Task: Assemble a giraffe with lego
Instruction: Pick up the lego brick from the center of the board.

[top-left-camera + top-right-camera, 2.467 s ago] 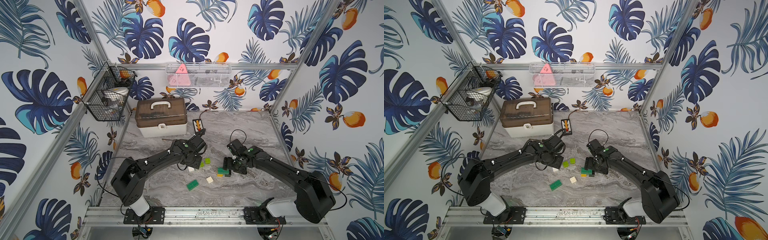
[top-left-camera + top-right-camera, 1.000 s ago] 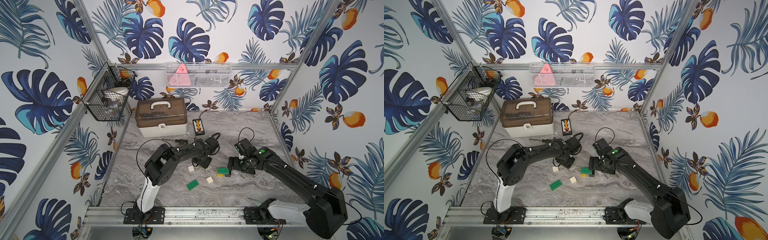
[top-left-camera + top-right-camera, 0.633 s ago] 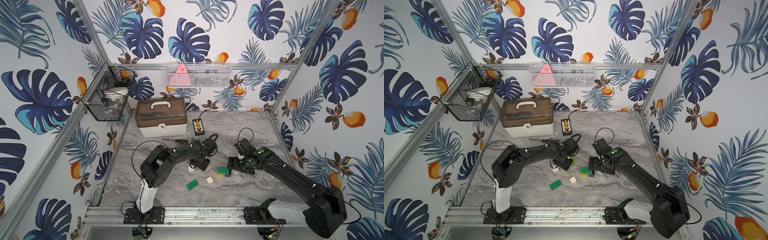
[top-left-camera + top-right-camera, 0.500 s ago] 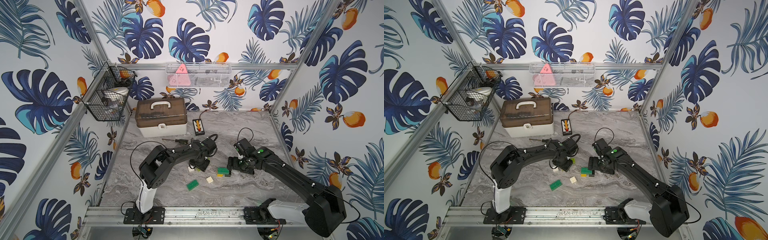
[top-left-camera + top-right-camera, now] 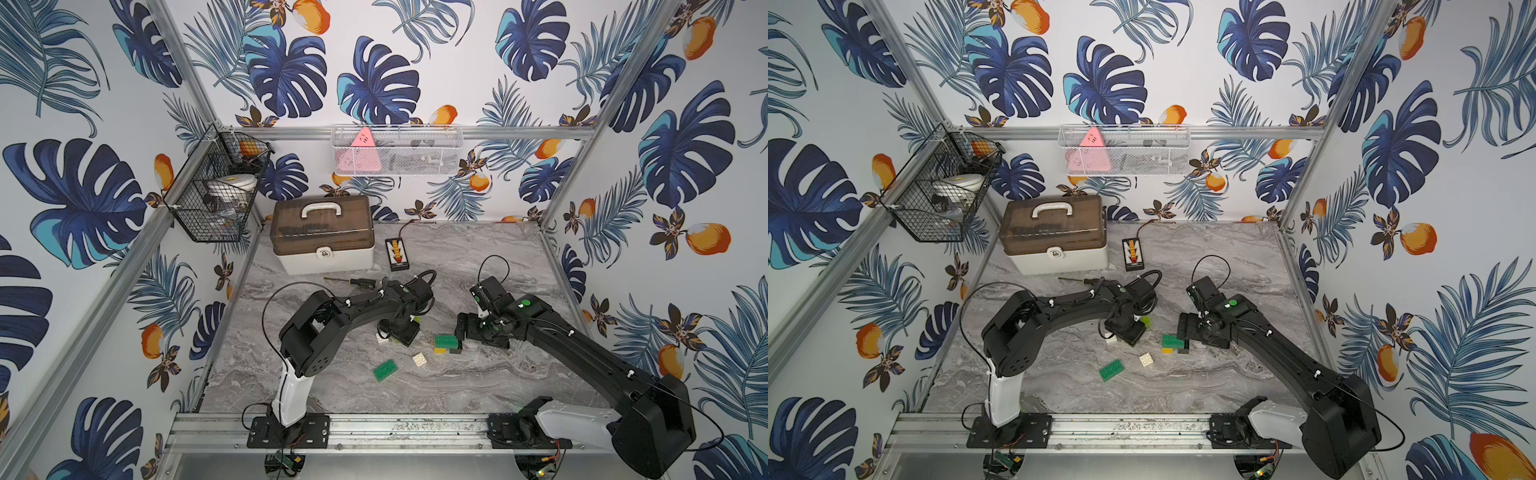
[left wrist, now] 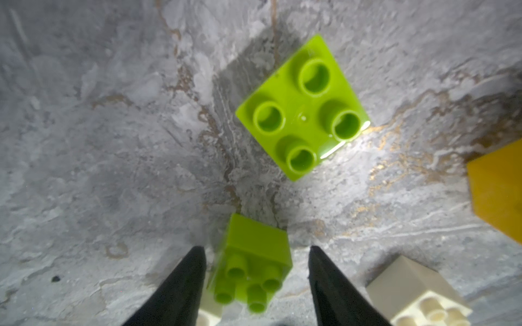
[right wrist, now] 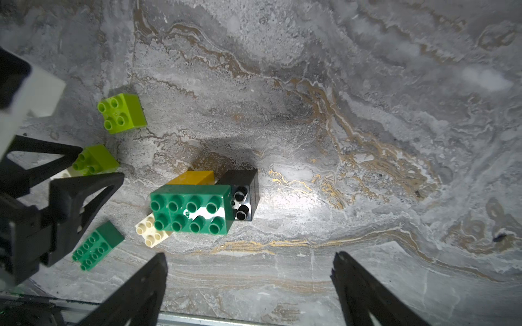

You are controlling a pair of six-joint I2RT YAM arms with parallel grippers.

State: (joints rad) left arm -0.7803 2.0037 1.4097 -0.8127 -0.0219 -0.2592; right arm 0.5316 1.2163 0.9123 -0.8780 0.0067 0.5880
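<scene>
The grey marble tabletop (image 5: 457, 257) carries all the lego in one cluster about its middle, a little toward the front edge. The right gripper (image 7: 250, 254) hangs with its jaws wide and empty, on the right-edge side of the started giraffe (image 5: 446, 341). So far the giraffe is a dark green long brick (image 7: 192, 209) seated on a yellow brick (image 7: 195, 177) and a black brick (image 7: 245, 183).

The left gripper (image 6: 254, 248) is low over the tabletop with its jaws part-way apart. They straddle a lime brick (image 6: 257, 237) with a sliver of gap on each side, so nothing is gripped. That brick stands on the tabletop beside a white brick (image 5: 381, 337).

Loose pieces lie nearby:
- a second dark green long brick (image 5: 384, 370), nearer the front edge
- a second lime brick (image 6: 302, 107), studs up
- a second white brick (image 5: 419, 359)

The step in hand looks like picking up the straddled lime brick. To do it well, the left jaws should centre on the lime brick's flat sides and close before lifting it. The push onto the giraffe should then go straight down, since a slanted push would likely skid the giraffe across the marble. The free gripper could brace it.
</scene>
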